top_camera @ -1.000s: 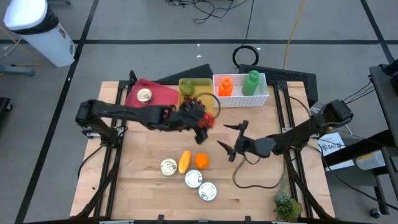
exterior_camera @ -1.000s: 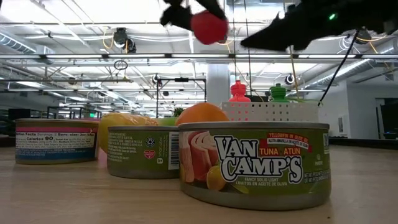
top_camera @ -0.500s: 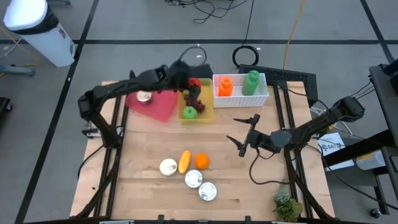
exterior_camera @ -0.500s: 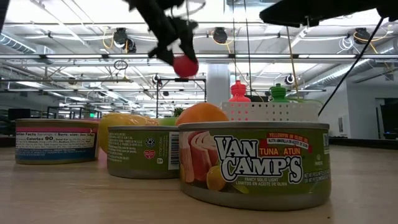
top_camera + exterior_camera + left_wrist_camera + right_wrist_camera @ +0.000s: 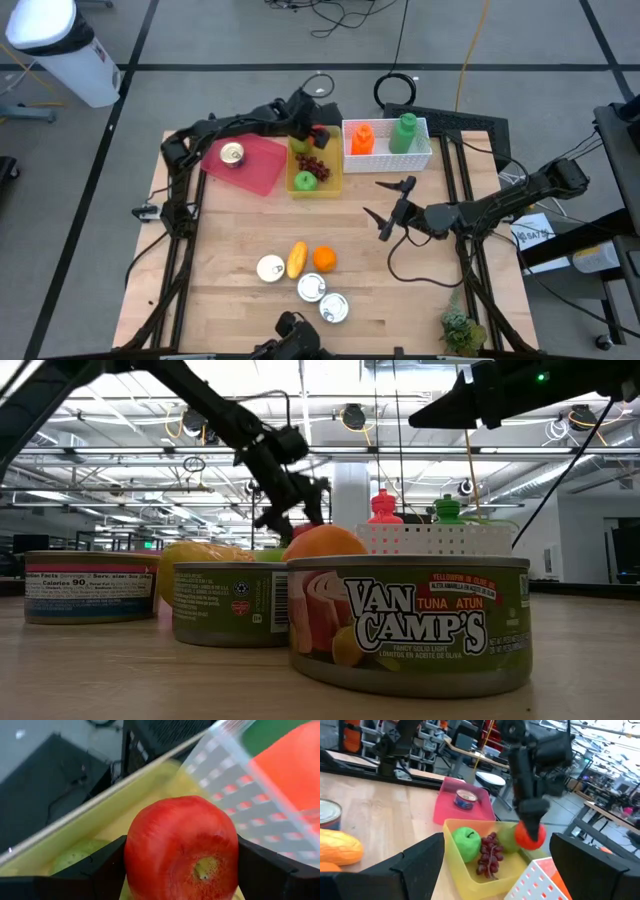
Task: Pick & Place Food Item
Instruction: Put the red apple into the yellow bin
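Observation:
A red apple [image 5: 182,845] sits between the fingers of my left gripper [image 5: 318,134], over the far end of the yellow bin [image 5: 329,184]. The bin holds a green apple [image 5: 305,180] and dark grapes [image 5: 316,163], with another green fruit [image 5: 75,857] under the red apple. The right wrist view shows the red apple [image 5: 530,835] hanging at the bin's far corner. My right gripper [image 5: 384,209] hovers open over bare wood, right of the bin. On the near part of the table lie an orange [image 5: 324,259], a yellow fruit [image 5: 297,259] and three tuna cans [image 5: 312,288]. My left gripper pinches the red apple by its two sides [image 5: 135,860] between the two fingers [image 5: 100,870], which come slanting down from the table's left. The apple's stem end [image 5: 206,868] faces the wrist camera. It hangs at the bin's rim height; whether it touches anything below, I cannot tell.
A white basket [image 5: 420,155] with an orange and a green bottle stands right beside the bin. A pink tray [image 5: 262,165] with a can [image 5: 232,153] lies on the bin's left. A small plant [image 5: 460,328] sits at the near right corner.
My left gripper carried the red apple from above the table's middle toward the far edge, then came down over the yellow bin's far end, still shut on it. My right gripper drew back a little toward the right and far side, staying open.

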You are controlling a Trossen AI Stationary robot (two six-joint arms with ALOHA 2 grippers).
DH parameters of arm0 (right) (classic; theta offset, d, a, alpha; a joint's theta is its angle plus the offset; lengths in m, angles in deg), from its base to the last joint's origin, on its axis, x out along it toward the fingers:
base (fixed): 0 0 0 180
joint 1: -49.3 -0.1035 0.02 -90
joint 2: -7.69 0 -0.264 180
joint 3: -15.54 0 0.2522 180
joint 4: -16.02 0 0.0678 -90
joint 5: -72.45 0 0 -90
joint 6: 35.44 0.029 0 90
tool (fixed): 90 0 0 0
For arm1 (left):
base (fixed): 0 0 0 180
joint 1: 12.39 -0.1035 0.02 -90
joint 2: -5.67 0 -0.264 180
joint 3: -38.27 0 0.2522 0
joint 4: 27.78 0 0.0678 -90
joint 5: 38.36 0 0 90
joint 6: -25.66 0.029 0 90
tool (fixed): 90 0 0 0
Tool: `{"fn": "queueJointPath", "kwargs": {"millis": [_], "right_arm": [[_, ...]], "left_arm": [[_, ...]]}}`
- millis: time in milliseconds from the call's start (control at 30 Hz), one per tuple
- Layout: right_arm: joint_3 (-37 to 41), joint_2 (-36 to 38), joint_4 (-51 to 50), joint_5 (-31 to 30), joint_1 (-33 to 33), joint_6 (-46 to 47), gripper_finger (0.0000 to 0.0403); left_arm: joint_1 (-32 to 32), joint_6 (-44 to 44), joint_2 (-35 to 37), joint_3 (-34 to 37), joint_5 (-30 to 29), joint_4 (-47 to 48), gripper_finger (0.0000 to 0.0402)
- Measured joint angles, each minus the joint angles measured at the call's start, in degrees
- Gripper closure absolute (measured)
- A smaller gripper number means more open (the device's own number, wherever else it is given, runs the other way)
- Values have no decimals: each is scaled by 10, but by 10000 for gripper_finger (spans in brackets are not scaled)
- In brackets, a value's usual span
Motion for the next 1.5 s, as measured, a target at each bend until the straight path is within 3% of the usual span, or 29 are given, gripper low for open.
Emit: {"fn": "queueJointPath", "kwargs": {"millis": [233,533,867,1500], "right_arm": [[14,0,16,59,17,4,68],[15,0,14,59,24,13,69],[15,0,11,59,24,13,69],[15,0,11,59,24,11,69]], "left_arm": [[3,-13,-47,0,-7,-17,93],[9,-24,-51,0,-8,-26,93],[21,-2,-51,0,-45,-8,31],[19,9,-38,0,-68,-19,60]]}}
